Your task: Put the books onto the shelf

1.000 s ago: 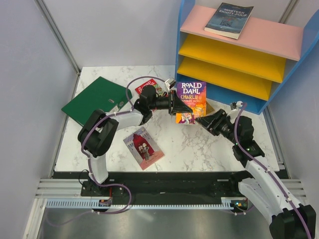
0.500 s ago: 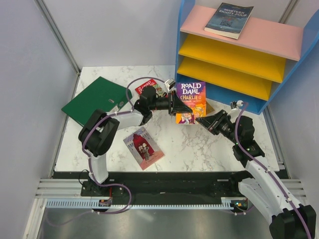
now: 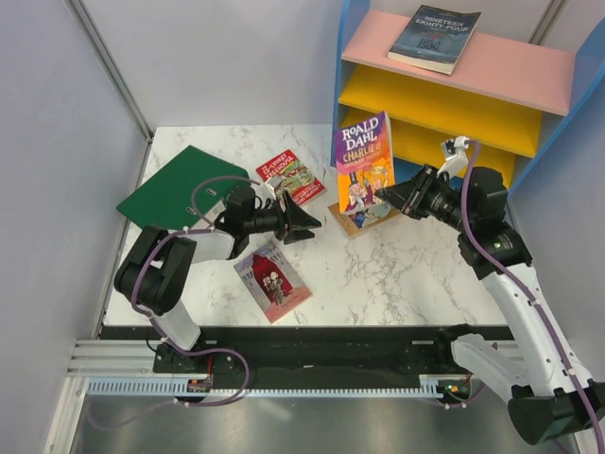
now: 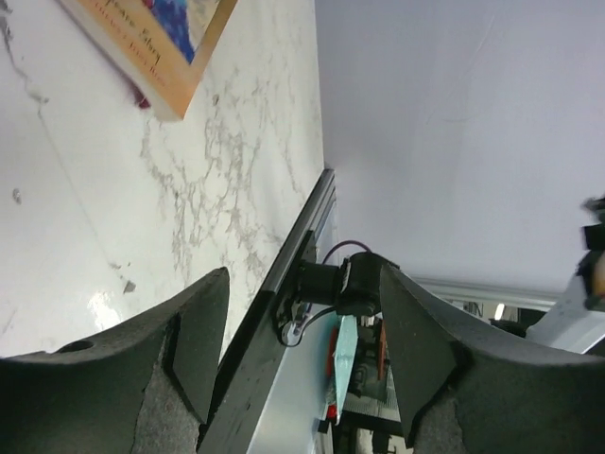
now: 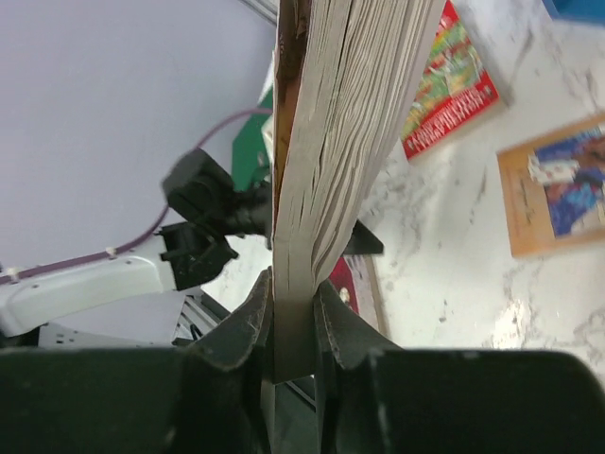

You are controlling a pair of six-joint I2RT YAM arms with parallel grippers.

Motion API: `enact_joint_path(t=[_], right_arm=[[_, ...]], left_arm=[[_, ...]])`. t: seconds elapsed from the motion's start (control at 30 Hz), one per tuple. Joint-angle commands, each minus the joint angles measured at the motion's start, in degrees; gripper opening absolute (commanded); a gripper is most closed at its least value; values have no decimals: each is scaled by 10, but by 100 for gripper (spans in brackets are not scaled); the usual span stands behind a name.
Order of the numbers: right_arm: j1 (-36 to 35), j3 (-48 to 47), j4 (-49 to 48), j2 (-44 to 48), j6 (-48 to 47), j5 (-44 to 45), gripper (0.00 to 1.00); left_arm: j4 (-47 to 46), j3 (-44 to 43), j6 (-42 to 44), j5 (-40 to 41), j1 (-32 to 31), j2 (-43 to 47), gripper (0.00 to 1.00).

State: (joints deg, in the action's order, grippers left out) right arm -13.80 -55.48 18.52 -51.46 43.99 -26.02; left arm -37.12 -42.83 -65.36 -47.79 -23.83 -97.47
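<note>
The right claw [image 3: 393, 197] now grips the Roald Dahl book [image 3: 364, 163] alone, lifted upright nearer the shelf [image 3: 529, 76], above the tan book [image 3: 352, 223] lying on the counter [image 3: 406, 274]. The left claw [image 3: 307, 227] has let go and drawn back left, jaws wide, empty.

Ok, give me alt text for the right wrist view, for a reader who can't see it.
The right gripper clamps one edge of a paperback, seen edge-on with its pages facing the camera. Behind it on the marble table lie a red illustrated book and a tan book, and the left arm shows beyond.
</note>
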Motion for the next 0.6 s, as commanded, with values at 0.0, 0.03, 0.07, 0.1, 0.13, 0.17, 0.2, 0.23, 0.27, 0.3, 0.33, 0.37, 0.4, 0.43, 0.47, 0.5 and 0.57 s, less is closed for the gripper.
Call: enact_joint_path(t=[0.0,0.03,0.07,0.1,0.13,0.17,0.2,0.23,0.27,0.3,0.33,0.37,0.4,0.43,0.47,0.5,0.57], right_arm=[[1,-120,6,-31,-78,-53,0],[1,-136,10,-45,-87,-52,0],[1,-165,14,-51,-92,-45,0],[1,-181,18,-58,-94,-37,0],[1,-195,21,-73,-93,-26,0],[1,-226,30,-81,-91,-16,0],[2,-242,34,-90,-87,8,0],[2,-258,35,-108,-82,16,0],[4,-292,38,-119,-75,23,0],[5,-311,42,-142,-73,40,0],[8,-350,44,-154,-70,46,0],[16,-370,49,-166,-62,50,0],[21,-390,50,-192,-58,52,0],[26,-430,51,-205,-52,52,0],[39,-450,53,-218,-41,50,0],[47,-468,53,-244,-33,45,0],[73,-519,52,-267,-17,40,0]], left_arm=[[15,40,59,5,-8,23,72],[12,48,59,6,-8,25,72],[2,56,58,7,-9,24,72],[-1,69,58,6,-9,24,72],[-2,74,59,6,-10,24,72],[-5,83,59,5,-14,23,72],[-5,86,63,5,-15,25,71],[-6,90,65,7,-17,27,71],[-5,98,66,10,-22,29,71],[-6,100,68,12,-24,33,72],[-5,103,68,16,-29,35,72],[-5,108,70,16,-31,36,71],[-6,111,71,19,-34,38,72],[-5,116,72,23,-40,40,72],[-5,118,72,23,-43,40,72],[-5,120,72,23,-46,40,72],[-5,126,70,25,-53,44,72]])
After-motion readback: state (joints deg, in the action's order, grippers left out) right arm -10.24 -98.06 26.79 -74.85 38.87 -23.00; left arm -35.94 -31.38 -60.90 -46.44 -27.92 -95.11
